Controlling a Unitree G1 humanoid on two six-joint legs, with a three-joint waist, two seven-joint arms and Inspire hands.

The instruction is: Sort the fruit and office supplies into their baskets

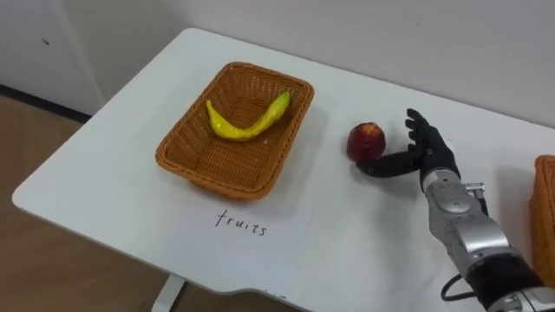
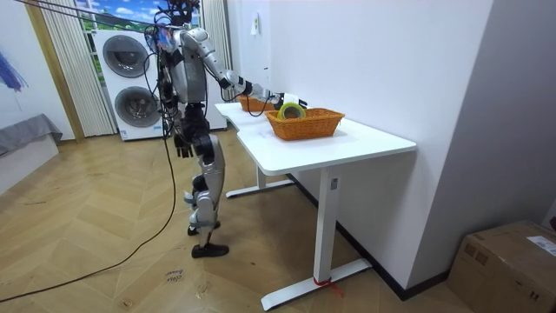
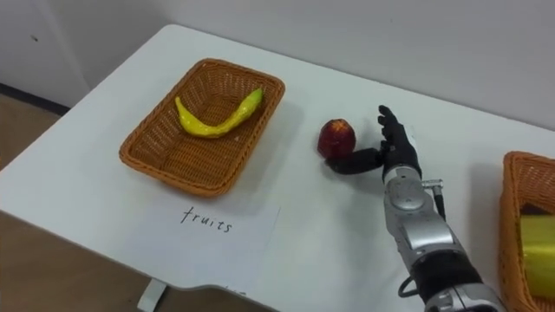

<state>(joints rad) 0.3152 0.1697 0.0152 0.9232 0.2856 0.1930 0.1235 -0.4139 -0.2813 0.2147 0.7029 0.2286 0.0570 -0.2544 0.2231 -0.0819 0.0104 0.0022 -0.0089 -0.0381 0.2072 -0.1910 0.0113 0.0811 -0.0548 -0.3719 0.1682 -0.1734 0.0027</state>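
Observation:
A red apple [image 1: 366,141] sits on the white table [image 1: 104,165], to the right of the brown wicker fruit basket [image 1: 186,162]. A yellow banana [image 1: 247,124] lies inside that basket. My right hand [image 1: 429,149] stands just right of the apple, open, with the fingers straight up and the thumb reaching out against the apple's lower side. A second wicker basket [image 3: 513,217] at the right edge holds a yellow object [image 3: 538,247]. My left hand [image 2: 180,143] hangs down by my side in the room view.
A paper label [image 1: 243,224] with handwriting lies in front of the fruit basket near the table's front edge. The wall runs behind the table's far edge. In the room view I stand at the table's front edge, with washing machines [image 2: 130,83] behind me.

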